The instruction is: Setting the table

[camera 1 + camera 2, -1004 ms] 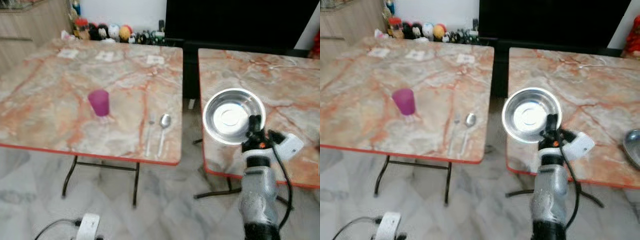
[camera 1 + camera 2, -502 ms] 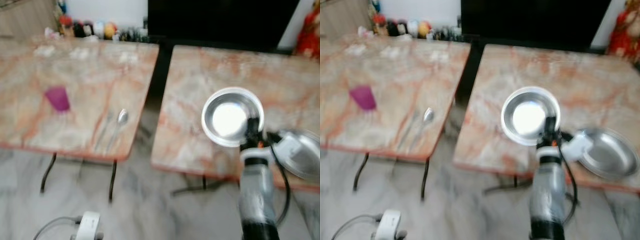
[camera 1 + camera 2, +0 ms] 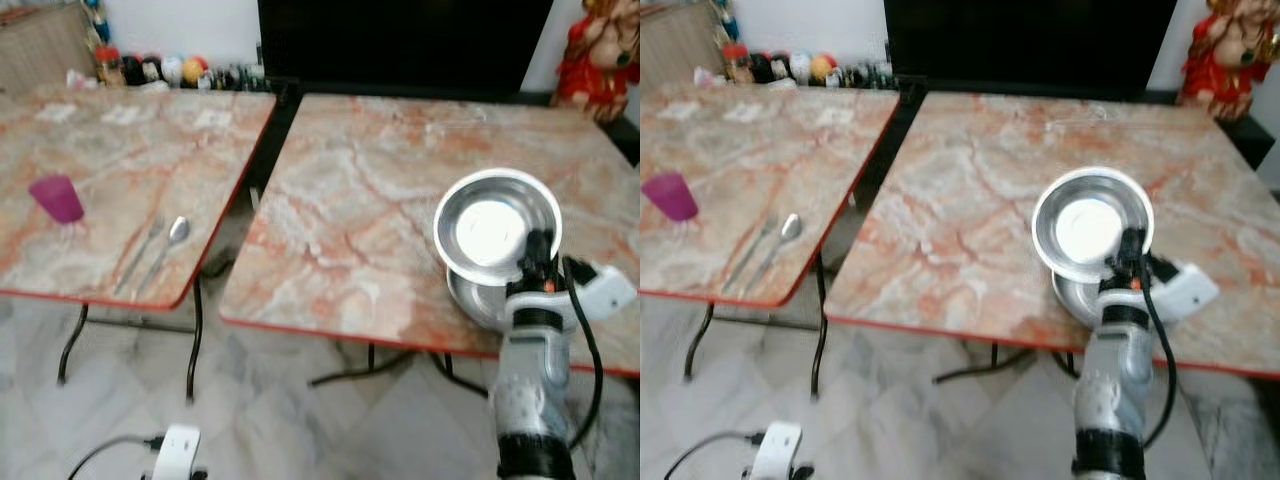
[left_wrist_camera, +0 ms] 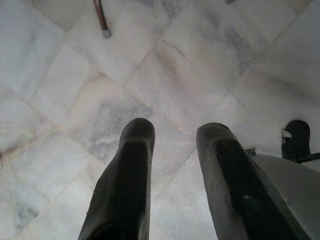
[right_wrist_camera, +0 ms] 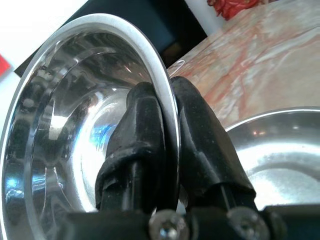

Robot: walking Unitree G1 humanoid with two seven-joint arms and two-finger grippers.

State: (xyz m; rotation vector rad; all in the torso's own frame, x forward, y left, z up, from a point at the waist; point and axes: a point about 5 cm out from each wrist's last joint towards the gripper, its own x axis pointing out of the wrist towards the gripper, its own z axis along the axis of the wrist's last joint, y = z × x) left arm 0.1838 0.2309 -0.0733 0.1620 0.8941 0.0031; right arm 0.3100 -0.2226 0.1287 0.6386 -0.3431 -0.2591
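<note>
No text, label, brand, number or sign can be read in any of the views. The small paper slips [image 3: 212,118] lying at the far side of the left bench [image 3: 60,270] are too blurred to show any writing, and the row of small bottles and jars [image 3: 790,68] on a raised surface against the wall behind it is too small and soft for any label to be made out.
</note>
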